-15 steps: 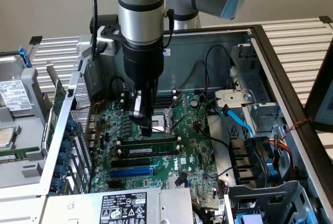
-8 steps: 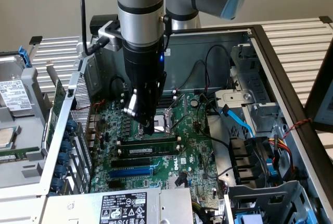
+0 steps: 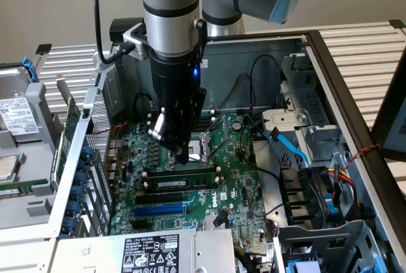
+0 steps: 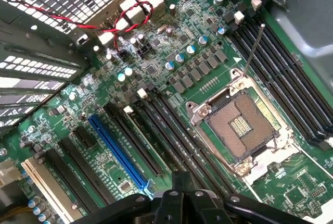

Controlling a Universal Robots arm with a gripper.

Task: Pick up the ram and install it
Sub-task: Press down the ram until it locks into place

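Note:
The ram [image 3: 181,178] is a long green stick with black chips and a small white label. It stands on edge in a memory slot just in front of the CPU socket [image 3: 202,146] on the motherboard [image 3: 238,187]. My gripper [image 3: 183,157] hangs straight above the middle of the stick. Its fingers are drawn together to a single tip well above the stick, and they do not touch it. In the wrist view the gripper [image 4: 180,178] hovers over the black memory slots [image 4: 171,130] beside the socket [image 4: 240,124].
A long blue expansion slot [image 3: 162,210] and a black slot [image 3: 166,197] lie in front of the ram. The case's perforated wall [image 3: 95,127] rises on the exterior view's left. Drive bays and cable bundles [image 3: 304,184] crowd its right. The power supply [image 3: 149,253] sits at the front.

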